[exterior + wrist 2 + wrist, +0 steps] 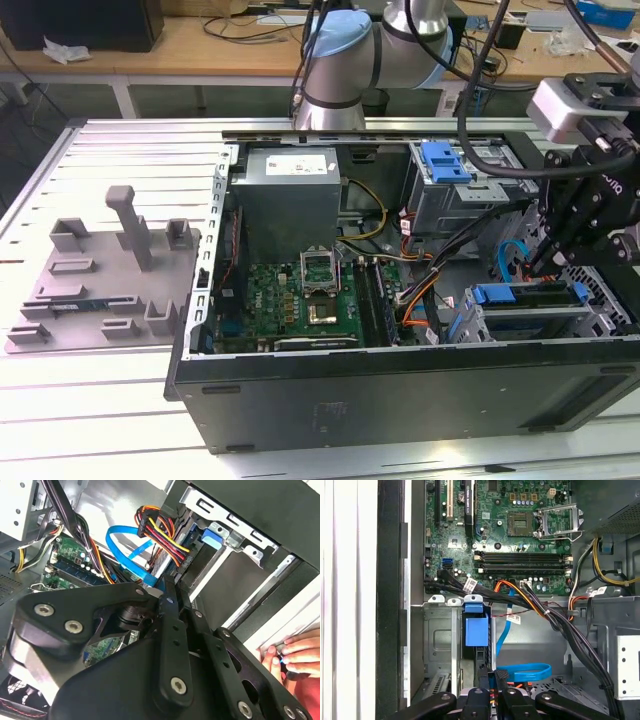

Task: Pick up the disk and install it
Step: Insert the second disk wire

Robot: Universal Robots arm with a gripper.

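The disk (528,318) lies in the drive bay at the front right corner of the open computer case (400,390), its blue rail frame along its upper edge. The first wrist view meets the disk edge-on, showing its blue rail end (476,630) in the grey bay. My gripper (540,262) hangs just above the disk, black fingers pointing down and held close together with something thin between them. Their tips (496,676) sit beside a blue data cable (525,672). In the second wrist view the gripper (167,592) covers most of the bay.
A grey fixture tray (100,280) with upright posts lies on the table at the exterior view's left. A blue latch on a grey metal cage (445,165) stands at the back of the case. Cable bundles (555,620) cross beside the bay. A person's hand (295,655) rests at the case edge.
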